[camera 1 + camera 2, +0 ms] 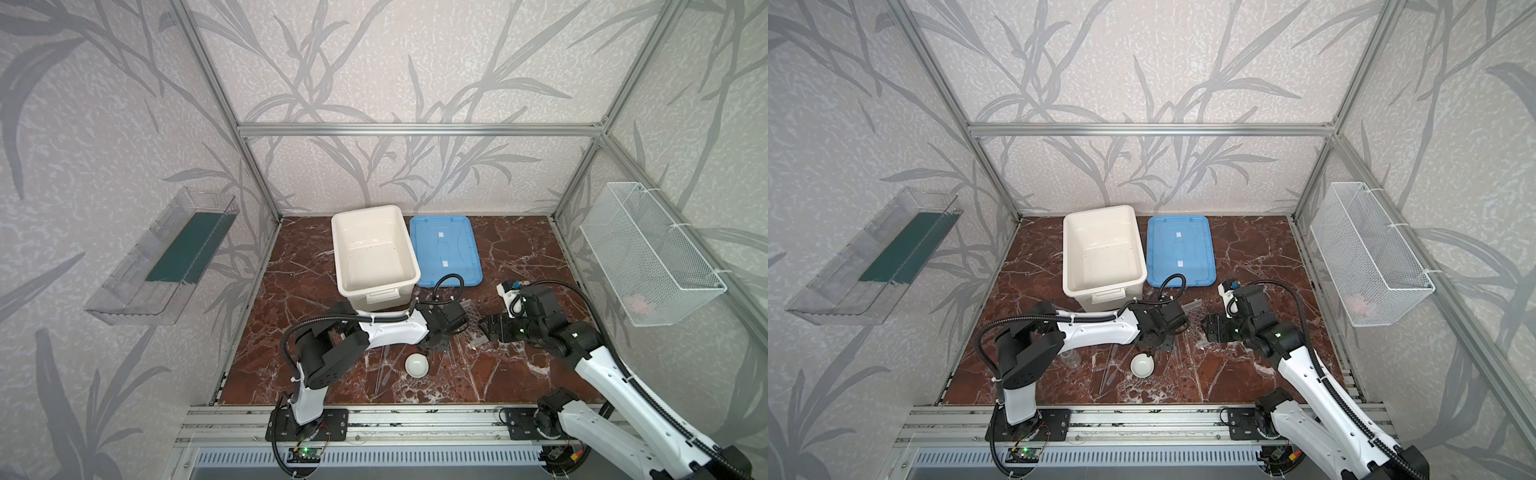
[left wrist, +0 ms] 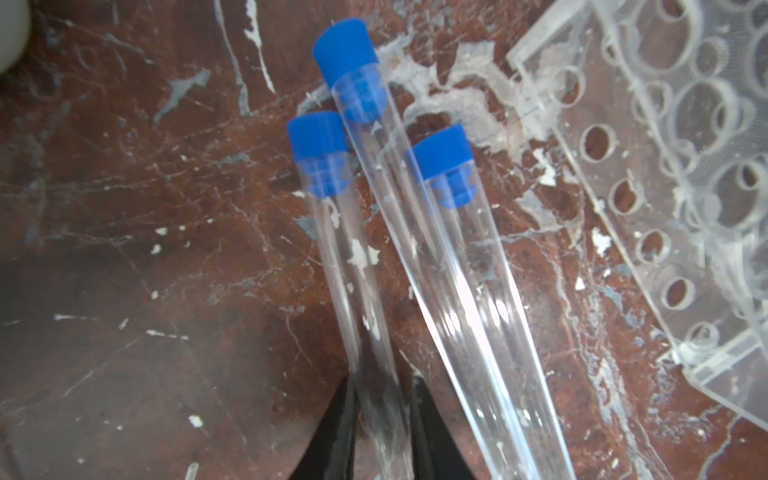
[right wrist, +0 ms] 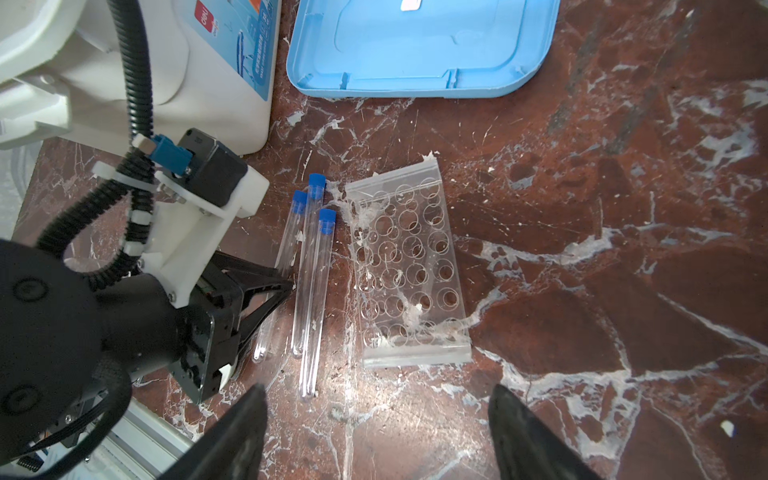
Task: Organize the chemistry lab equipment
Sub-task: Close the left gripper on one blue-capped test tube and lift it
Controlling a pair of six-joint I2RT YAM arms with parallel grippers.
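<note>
Left gripper (image 2: 380,409) around test tube (image 2: 347,266), contact unclear

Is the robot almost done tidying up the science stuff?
No, just starting. Done: nothing, the rack and tub are empty. In hand: the left gripper pinches one tube lying on the table; the right gripper hangs open. Left: the other two tubes, dish, pipette and jar.
</note>
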